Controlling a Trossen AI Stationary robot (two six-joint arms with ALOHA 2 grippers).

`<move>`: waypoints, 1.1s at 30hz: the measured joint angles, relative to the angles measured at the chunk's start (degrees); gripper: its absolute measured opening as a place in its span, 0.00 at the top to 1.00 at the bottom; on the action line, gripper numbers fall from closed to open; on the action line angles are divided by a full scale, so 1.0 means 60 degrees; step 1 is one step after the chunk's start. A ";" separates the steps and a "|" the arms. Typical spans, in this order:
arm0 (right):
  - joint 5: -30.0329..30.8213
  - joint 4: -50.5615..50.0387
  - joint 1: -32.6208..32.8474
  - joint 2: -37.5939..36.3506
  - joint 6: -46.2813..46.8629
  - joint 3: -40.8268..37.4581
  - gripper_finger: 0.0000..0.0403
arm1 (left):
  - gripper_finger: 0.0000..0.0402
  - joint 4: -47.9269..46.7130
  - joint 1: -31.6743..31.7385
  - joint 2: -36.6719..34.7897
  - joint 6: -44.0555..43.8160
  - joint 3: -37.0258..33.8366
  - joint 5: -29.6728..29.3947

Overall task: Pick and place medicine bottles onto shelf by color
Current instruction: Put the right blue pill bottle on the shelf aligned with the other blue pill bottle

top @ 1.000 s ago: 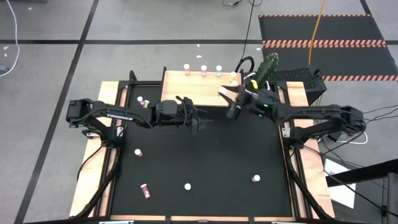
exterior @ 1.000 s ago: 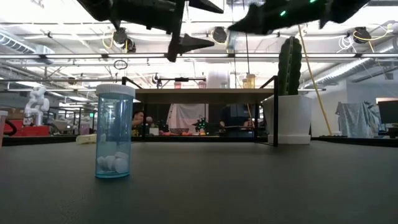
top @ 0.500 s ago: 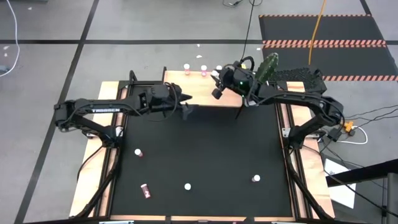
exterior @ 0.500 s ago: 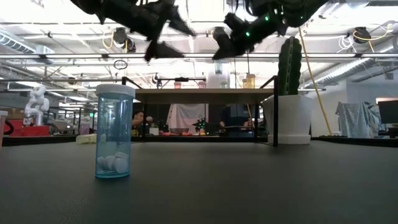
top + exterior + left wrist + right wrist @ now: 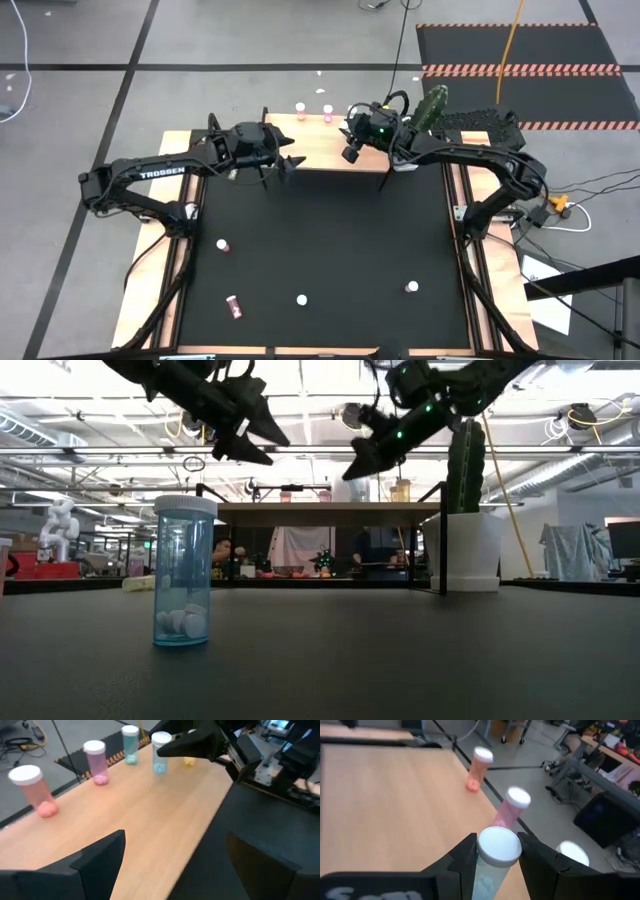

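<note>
Overhead, right end effector [image 5: 495, 851] pinches a teal bottle [image 5: 492, 860]; left end effector [image 5: 170, 857] hangs spread.

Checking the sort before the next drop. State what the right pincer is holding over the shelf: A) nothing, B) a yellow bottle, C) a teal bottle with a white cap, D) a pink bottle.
C: in the right wrist view the right pincer is clamped on a teal bottle with a white cap, above the shelf, where two pink bottles already stand.
</note>
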 joint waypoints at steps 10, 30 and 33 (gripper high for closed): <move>0.0000 0.0272 -0.0252 0.0195 0.0528 0.0000 0.69 | 0.14 -0.0088 0.0342 0.0000 0.0121 0.0000 0.0514; 0.0010 -0.0380 -0.0369 0.0195 0.1045 -0.0004 0.63 | 0.14 -0.0172 0.0307 0.0004 -0.0475 0.0000 0.0535; 0.0010 -0.0387 -0.0366 0.0195 0.1047 -0.0004 0.59 | 0.14 -0.0304 0.0307 0.0004 -0.0607 0.0000 0.0535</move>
